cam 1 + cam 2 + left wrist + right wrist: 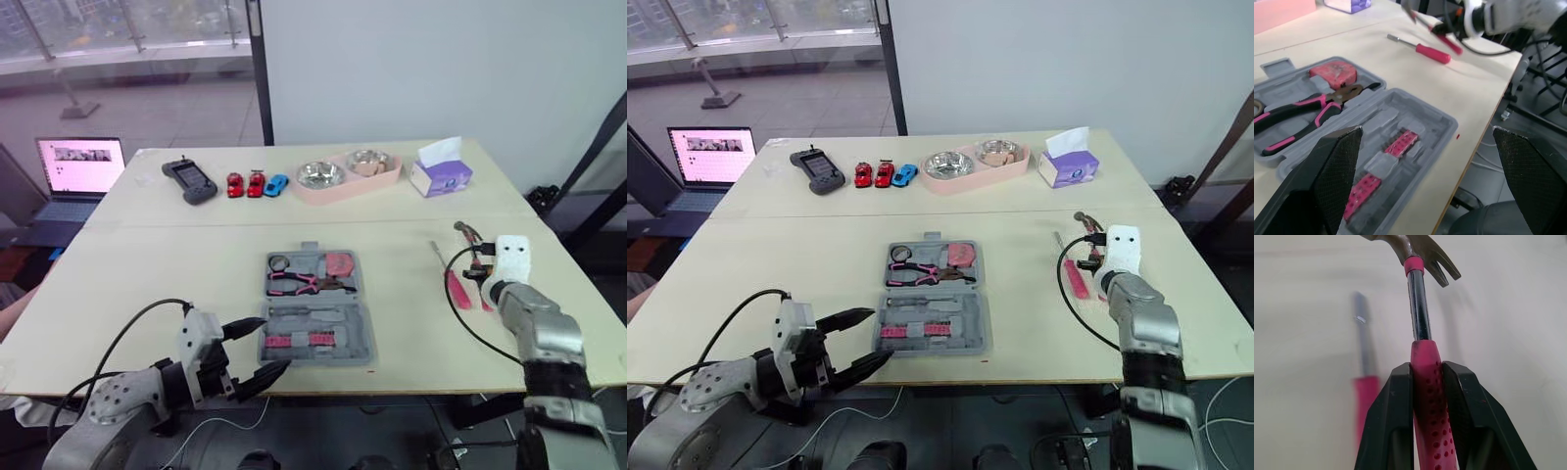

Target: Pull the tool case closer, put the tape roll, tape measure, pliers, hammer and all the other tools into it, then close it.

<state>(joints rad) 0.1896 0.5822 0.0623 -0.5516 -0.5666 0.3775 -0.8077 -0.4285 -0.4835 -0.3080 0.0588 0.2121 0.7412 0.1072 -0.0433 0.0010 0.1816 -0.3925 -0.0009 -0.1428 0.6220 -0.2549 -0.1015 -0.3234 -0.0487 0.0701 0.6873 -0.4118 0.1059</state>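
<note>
The grey tool case (318,305) lies open near the table's front edge. Its far half holds pink-handled pliers (299,284), a pink tape measure (339,262) and a tape roll (279,262). Pink bit holders (1383,164) sit in its near half. My left gripper (257,352) is open at the case's front left corner, one fingertip near the case edge. To the right, my right gripper (1426,369) is shut on the pink handle of the hammer (1422,308), whose head (466,233) points away from me. A pink screwdriver (454,282) lies on the table beside it.
Along the far side stand a handheld device (190,180), three toy cars (255,184), a pink tray (348,188) with two steel bowls, and a tissue box (441,174). A laptop (78,166) sits off the table at the left.
</note>
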